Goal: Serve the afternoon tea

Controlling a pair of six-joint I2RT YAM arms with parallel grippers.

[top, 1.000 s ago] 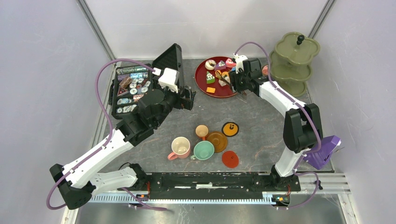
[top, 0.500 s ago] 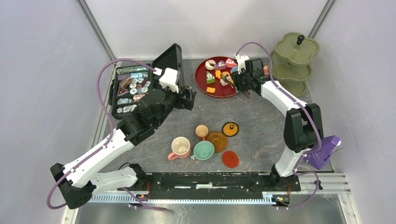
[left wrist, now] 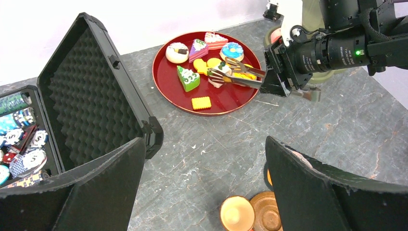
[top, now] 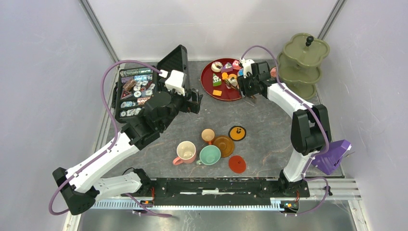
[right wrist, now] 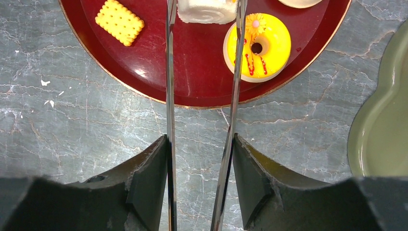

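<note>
A: Locating the white roll [right wrist: 207, 10] first?
B: On the red tray [right wrist: 202, 86], dead ahead of the right gripper [right wrist: 199, 144], at the very top of the wrist view, between the two blades of the tongs [right wrist: 169, 96].
A: Grip?
B: Right jaws part-closed, clamped on the tongs' handles, nothing else in them. Meanwhile, left gripper [left wrist: 204, 144] spread wide, holding nothing, hanging over bare table beside the open black case [left wrist: 91, 96].
A: Nearer arm?
B: Right, by far. Left well apart from the tray.
A: Axis of the tongs?
B: Running straight out from the fingers, tips pointing toward the tray's middle, one blade on each side of the roll.
A: And of the roll?
B: Seemingly lying crosswise, long axis spanning blade to blade, ends facing the steel. Hard to confirm, with the far part cut off by the frame edge. Touching or just beside: cannot tell.
A: Judging the next move, then?
B: Probably squeezing square across that span, then lifting clear of the yellow donut [right wrist: 276, 45] just to the right, toward the green tiered stand [right wrist: 380, 125].
</note>
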